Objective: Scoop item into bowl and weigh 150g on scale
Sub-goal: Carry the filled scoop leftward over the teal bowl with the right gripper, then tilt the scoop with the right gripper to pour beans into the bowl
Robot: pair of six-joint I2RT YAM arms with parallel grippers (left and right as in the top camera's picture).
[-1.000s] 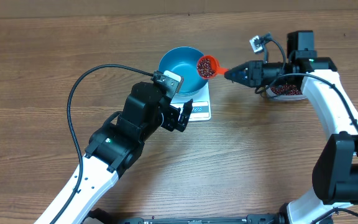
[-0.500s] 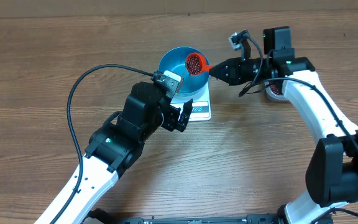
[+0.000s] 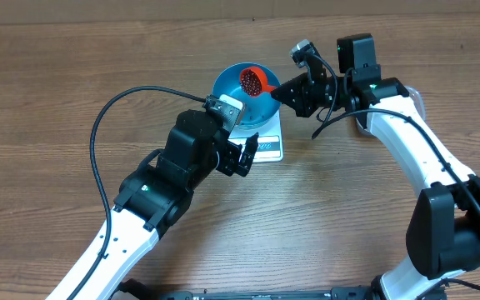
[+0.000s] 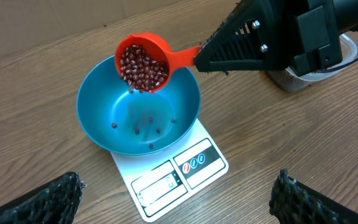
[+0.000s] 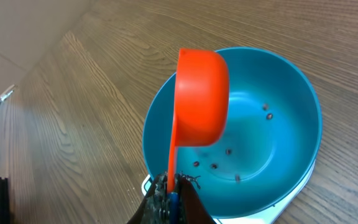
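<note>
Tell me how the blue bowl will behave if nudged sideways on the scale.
The bowl probably slides easily: it looks smooth and nearly empty, so light. It overhangs the smaller scale, so an edge push may tip it.

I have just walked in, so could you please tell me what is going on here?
The right arm's fingers grip the handle of an orange plastic scoop, heaped with small dark red-brown beans and tipped above the round bright blue bowl. The bowl sits on a small flat white kitchen scale and holds only a few beans. The left arm's fingers stand wide open near the scale, holding nothing.
</note>
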